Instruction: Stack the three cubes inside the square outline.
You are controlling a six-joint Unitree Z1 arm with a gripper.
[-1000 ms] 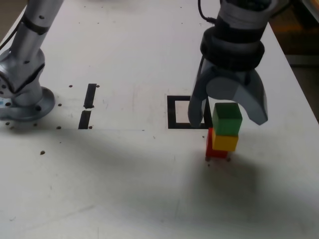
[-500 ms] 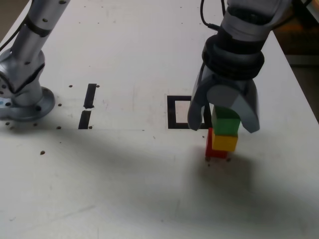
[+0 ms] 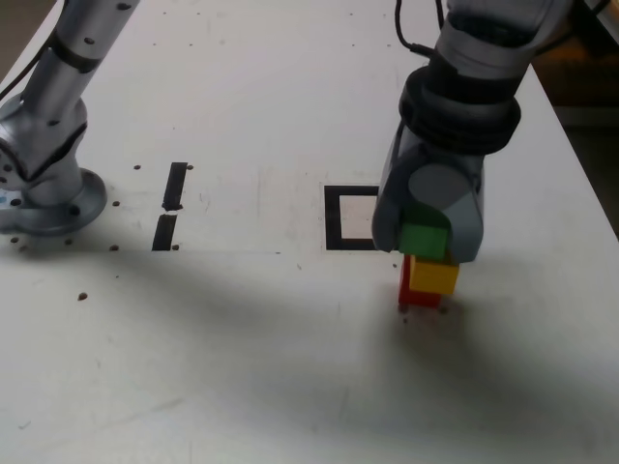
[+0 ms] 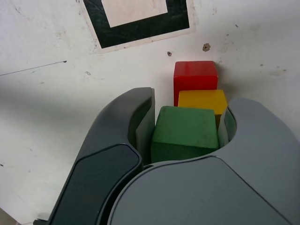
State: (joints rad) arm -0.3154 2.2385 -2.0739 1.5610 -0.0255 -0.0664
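Observation:
Three cubes stand stacked on the white table, just outside the square outline on the exterior view's right. The red cube is lowest, the yellow cube sits on it, and the green cube is on top. My gripper has come down over the stack and is shut on the green cube, one finger on each side. The wrist view shows the green cube between the fingers, with the yellow cube, the red cube and the square outline beyond.
Two short black tape strips lie at the exterior view's left. The arm's grey base stands at the far left edge. Small dark holes dot the table top.
The jaws were wide apart around the green cube and have shut on it. The gripper has also come down slightly over the stack.

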